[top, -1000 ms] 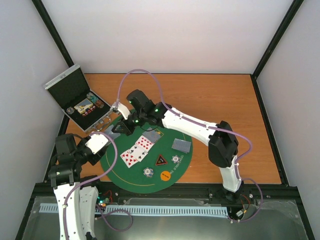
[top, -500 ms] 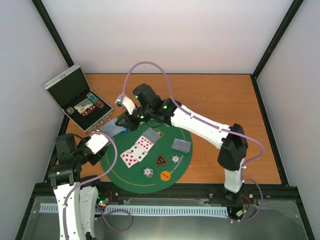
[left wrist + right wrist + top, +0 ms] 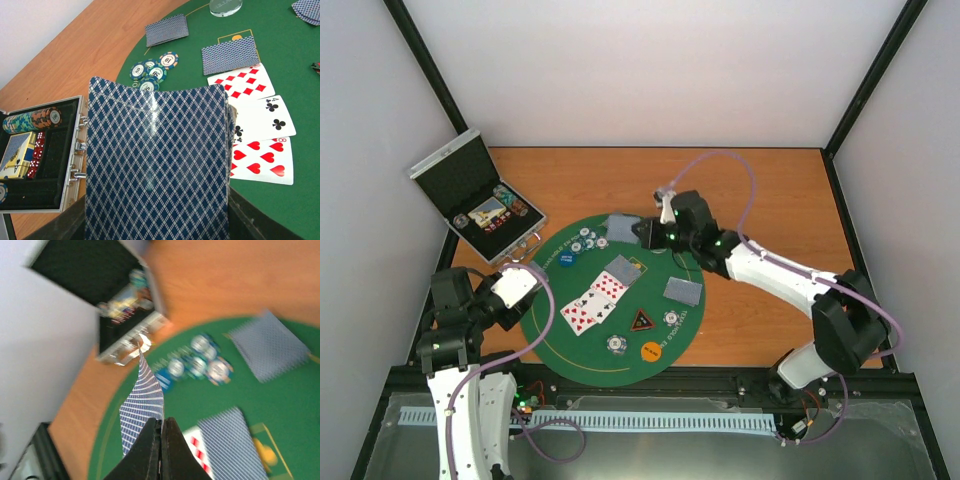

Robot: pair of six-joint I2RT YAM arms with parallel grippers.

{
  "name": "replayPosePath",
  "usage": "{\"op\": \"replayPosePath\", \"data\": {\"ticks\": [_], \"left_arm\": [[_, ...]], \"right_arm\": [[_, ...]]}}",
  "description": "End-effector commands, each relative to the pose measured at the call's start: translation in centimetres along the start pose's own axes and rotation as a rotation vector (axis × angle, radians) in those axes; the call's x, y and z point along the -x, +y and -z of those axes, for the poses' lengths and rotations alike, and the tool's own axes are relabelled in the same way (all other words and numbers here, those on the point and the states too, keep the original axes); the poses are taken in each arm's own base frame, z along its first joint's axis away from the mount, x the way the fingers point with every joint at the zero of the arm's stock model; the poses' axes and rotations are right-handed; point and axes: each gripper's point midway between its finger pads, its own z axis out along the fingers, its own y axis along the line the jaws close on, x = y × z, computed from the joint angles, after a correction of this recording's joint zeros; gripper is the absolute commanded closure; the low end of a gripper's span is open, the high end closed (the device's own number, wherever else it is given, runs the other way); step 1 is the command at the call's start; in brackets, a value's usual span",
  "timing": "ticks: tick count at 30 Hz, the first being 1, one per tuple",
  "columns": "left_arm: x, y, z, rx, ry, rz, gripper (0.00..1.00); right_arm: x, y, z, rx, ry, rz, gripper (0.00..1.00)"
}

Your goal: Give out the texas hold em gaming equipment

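The right gripper (image 3: pixel 160 426) is pressing its fingers together on a single blue-lattice-backed playing card (image 3: pixel 144 399), which is bowing upward edge-on from the tips in a blurred view. Seen from above, this gripper is hovering at the 12 o'clock edge of the round green felt mat (image 3: pixel 582 350), just beside some face-down cards (image 3: pixel 619 225) lying there.

The left gripper (image 3: pixel 510 288) is sitting at the mat's 9 o'clock edge, pinching a thick deck of blue-lattice-backed cards (image 3: pixel 157 165) that is hiding most of its fingers.

A cluster of white-patterned poker chips (image 3: pixel 586 239) is lying at 11 o'clock, with a blue round disc (image 3: pixel 563 257) near it. Face-up red and black cards (image 3: pixel 588 306) are fanning across the centre, and more face-down cards (image 3: pixel 683 290) are resting at 3 o'clock. A black triangle marker (image 3: pixel 642 321) and an orange round disc (image 3: pixel 651 351) are lying toward 5 o'clock.

The open silver case with black lining (image 3: pixel 470 190) is standing off the mat at 10 o'clock.
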Motion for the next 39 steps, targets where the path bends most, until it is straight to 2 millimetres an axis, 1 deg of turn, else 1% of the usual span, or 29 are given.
{"op": "replayPosePath", "data": {"ticks": [1, 3, 4, 9, 14, 20, 23, 26, 29, 34, 39], "left_arm": [[1.0, 0.3, 0.5, 0.015, -0.038, -0.035, 0.49], [1.0, 0.3, 0.4, 0.015, -0.038, -0.036, 0.49], [1.0, 0.3, 0.5, 0.016, -0.036, -0.034, 0.49], [1.0, 0.3, 0.5, 0.018, -0.038, -0.034, 0.49], [0.9, 0.4, 0.5, 0.019, -0.036, -0.031, 0.49], [0.9, 0.4, 0.4, 0.016, -0.035, -0.031, 0.49], [0.9, 0.4, 0.5, 0.017, -0.034, -0.031, 0.49], [1.0, 0.4, 0.5, 0.015, -0.036, -0.030, 0.49], [0.9, 0.4, 0.5, 0.019, -0.034, -0.030, 0.49], [1.0, 0.4, 0.5, 0.019, -0.037, -0.032, 0.49], [1.0, 0.4, 0.5, 0.021, -0.037, -0.033, 0.49]], "right_arm": [[-0.7, -5.2, 0.5, -0.176, -0.186, -0.231, 0.97], [-1.0, -6.3, 0.5, -0.191, -0.236, -0.244, 0.97], [-1.4, -7.1, 0.2, -0.213, -0.232, -0.249, 0.97], [-4.0, -10.0, -2.5, -0.274, -0.121, -0.252, 0.97], [-5.9, -12.0, -3.9, -0.310, -0.084, -0.317, 0.97], [-7.3, -12.7, -4.7, -0.315, -0.047, -0.356, 0.97], [-8.9, -13.6, -5.1, -0.334, -0.015, -0.392, 0.97], [-9.7, -14.4, -5.6, -0.351, -0.008, -0.418, 0.97], [-9.8, -14.7, -5.8, -0.355, -0.016, -0.436, 0.97], [-9.5, -15.2, -5.4, -0.376, -0.059, -0.468, 0.97], [-9.6, -15.1, -5.5, -0.358, -0.069, -0.520, 0.97]]}}
